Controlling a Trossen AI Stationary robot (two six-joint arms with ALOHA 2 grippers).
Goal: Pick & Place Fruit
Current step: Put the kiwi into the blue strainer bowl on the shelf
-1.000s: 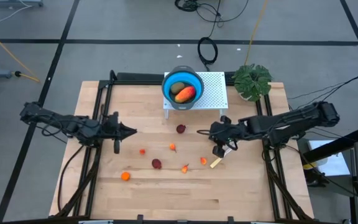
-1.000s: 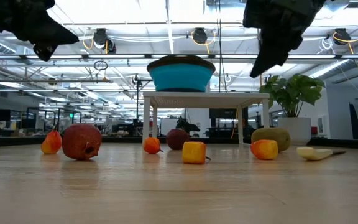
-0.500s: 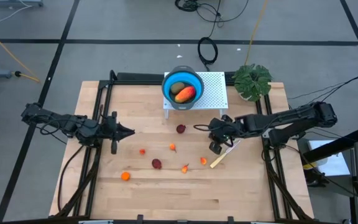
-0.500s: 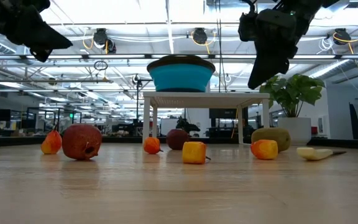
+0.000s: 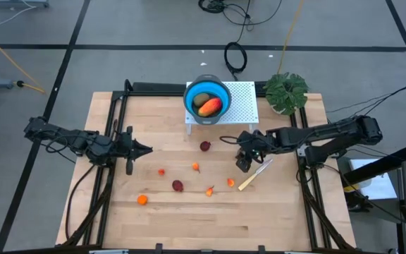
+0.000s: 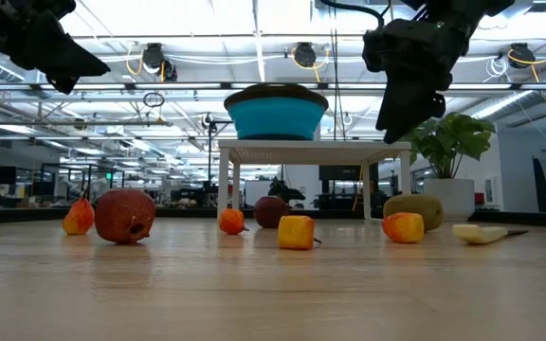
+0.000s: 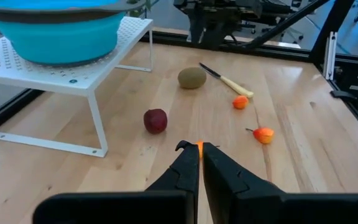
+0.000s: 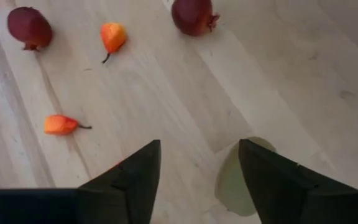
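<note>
A blue bowl [image 5: 207, 92] on a white perforated stand [image 5: 240, 102] holds a brownish-green oval [image 5: 201, 99] and the long red-orange piece [image 5: 211, 107]. On the table lie two dark red balls [image 5: 205, 146] [image 5: 177, 185] and several small orange bits [image 5: 196, 167]. A second brownish-green oval [image 6: 413, 209] rests on the wood under my right gripper [image 5: 242, 166], which hangs open above it and tilts down. The oval's greenish edge [image 8: 232, 183] shows beside the fingers. My left gripper [image 5: 146, 149] is shut and holds nothing, hovering at the table's left.
A yellow-handled knife [image 5: 254, 176] lies just beside my right gripper, toward the near edge. A green potted plant [image 5: 286, 92] stands at the far right corner. Black frame rails [image 5: 111, 141] run along the table's left and right sides.
My right gripper has opened. It has shifted slightly toward the table's left and far edge, rolling about its own axis. The fruit has not moved.
</note>
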